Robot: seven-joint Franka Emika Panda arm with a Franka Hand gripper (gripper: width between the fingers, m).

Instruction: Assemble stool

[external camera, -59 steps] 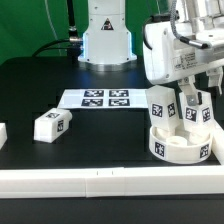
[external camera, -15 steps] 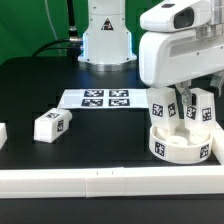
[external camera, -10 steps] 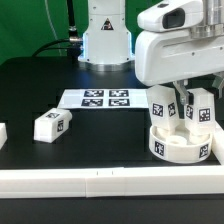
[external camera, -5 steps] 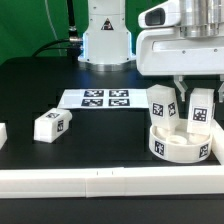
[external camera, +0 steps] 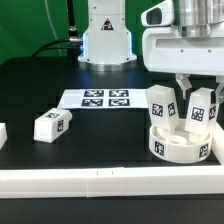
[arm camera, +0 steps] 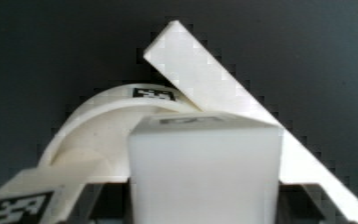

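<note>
Over black tabletop (external camera: 40, 88), with gripper (external camera: 200, 92) clamped on leg block (external camera: 203, 114), twist it into seat disc (external camera: 176, 148) socket beneath

Black table (external camera: 30, 92) with marker board (external camera: 105, 98), loose leg block (external camera: 52, 124), seat disc (external camera: 178, 150), border rail (external camera: 100, 183).
</note>
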